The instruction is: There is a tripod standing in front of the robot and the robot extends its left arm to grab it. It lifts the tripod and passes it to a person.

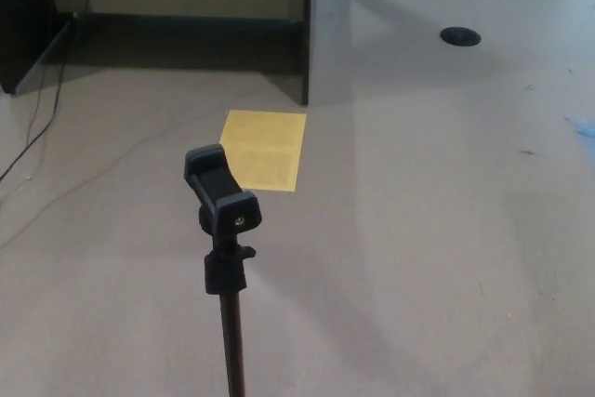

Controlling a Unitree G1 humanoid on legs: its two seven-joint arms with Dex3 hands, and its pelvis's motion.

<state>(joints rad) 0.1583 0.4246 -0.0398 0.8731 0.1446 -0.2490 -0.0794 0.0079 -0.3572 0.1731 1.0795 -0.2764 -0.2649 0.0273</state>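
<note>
- The tripod stood upright on the floor, centre-low, ungrasped.
- Neither hand showed, so their state couldn't be told.
- The left hand should grip the pole below the clamp.

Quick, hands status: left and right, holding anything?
Left hand: not in view.
Right hand: not in view.
The black tripod with phone clamp stands untouched.

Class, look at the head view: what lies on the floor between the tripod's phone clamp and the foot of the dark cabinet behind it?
In the head view, a yellow sheet lies flat on the carpet between the tripod and the cabinet. Nothing else sits there.
</note>
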